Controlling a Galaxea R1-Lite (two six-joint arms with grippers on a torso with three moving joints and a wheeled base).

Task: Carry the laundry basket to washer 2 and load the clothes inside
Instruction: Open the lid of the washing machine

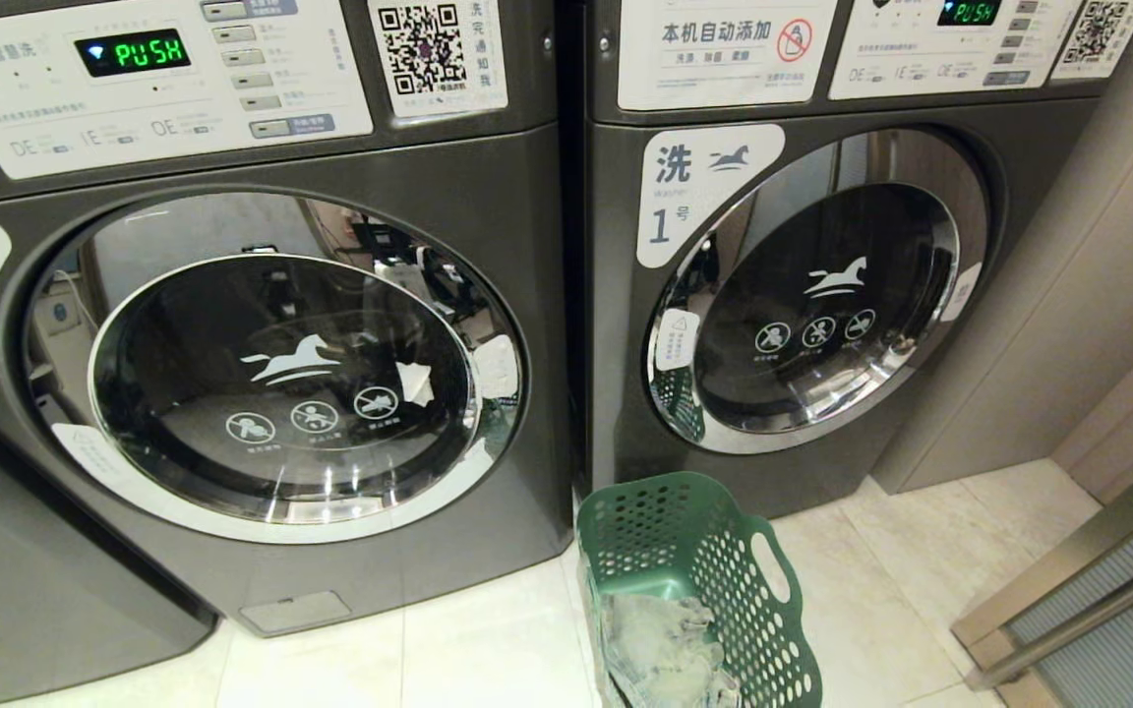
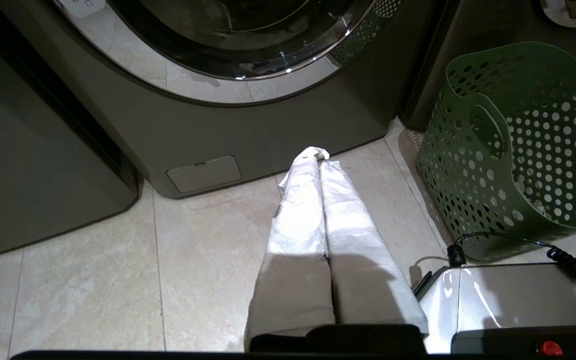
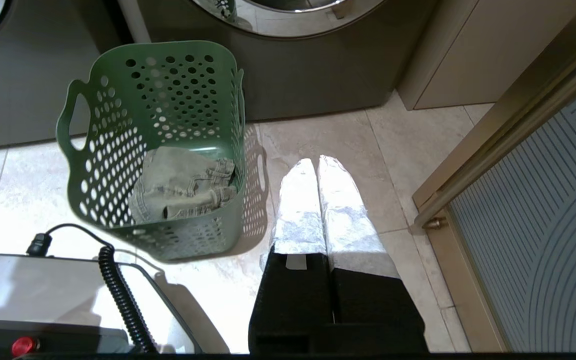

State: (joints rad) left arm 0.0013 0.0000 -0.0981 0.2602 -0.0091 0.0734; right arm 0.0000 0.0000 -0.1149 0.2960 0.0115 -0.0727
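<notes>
The green basket (image 1: 694, 580) stands on the floor tiles (image 1: 488, 649) against washer 1 (image 1: 803, 295), clothes (image 3: 183, 185) inside. Both grippers, left (image 2: 316, 156) and right (image 3: 318, 162), hang clenched and empty above bare tile.

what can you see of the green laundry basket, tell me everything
The laundry basket is green plastic, rectangular with rounded corners, its walls perforated with round holes and an oval cut-out handle near the rim on each long side. It stands upright on the pale tiled floor, in front of the seam between the two dark grey washers, nearer the washer labelled 1. A crumpled grey-beige denim garment lies in its bottom. Neither tool touches it.
</notes>
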